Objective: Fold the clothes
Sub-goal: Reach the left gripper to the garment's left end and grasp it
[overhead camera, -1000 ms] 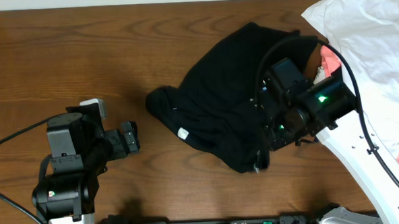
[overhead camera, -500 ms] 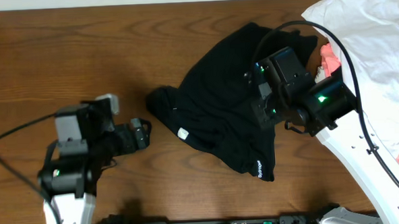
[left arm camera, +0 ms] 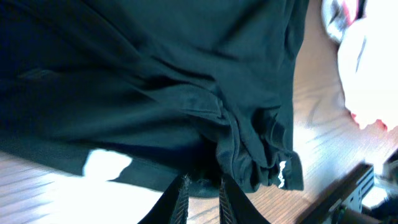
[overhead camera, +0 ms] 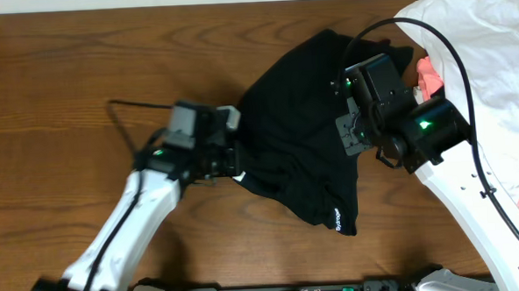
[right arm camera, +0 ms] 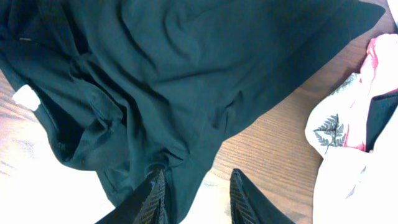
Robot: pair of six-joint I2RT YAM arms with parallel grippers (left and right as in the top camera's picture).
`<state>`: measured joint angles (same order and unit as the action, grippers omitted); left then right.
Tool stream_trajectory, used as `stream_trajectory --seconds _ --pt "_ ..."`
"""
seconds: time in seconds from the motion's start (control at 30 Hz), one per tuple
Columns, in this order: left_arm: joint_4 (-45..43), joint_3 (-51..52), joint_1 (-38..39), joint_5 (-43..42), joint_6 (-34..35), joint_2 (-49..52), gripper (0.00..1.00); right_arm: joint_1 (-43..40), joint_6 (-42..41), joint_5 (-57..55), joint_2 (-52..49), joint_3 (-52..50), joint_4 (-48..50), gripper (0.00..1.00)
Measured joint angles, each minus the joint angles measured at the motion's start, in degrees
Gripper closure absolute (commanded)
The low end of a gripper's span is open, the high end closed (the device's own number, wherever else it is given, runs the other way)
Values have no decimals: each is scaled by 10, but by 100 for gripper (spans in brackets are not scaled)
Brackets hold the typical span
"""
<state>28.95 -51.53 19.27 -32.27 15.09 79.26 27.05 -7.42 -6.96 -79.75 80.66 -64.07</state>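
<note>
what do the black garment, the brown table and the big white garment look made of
Plain black garment: soft matte knit, likely cotton jersey; it drapes in limp folds. Brown table: wood or wood-look laminate, satin; grain lines show. Large white garment: thin woven-looking cloth, crisp creases; fibre unclear.

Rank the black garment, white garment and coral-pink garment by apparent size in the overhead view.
1. black garment and white garment: similar spread; the white one runs off frame, so I won't rank them.
2. coral-pink garment: only small patches show, smallest.
</note>
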Motion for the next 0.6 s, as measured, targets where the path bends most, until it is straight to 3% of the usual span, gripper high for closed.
stream_trajectory --seconds 0.2,0.43,0.6 --pt "-31 0 39 -4 17 111 81 0 0 -3 0 0 -2 69" --pt "-30 0 37 6 26 200 70 0 0 -4 0 0 -13 70" --pt "-36 0 12 66 29 207 60 0 0 -3 0 0 -16 70"
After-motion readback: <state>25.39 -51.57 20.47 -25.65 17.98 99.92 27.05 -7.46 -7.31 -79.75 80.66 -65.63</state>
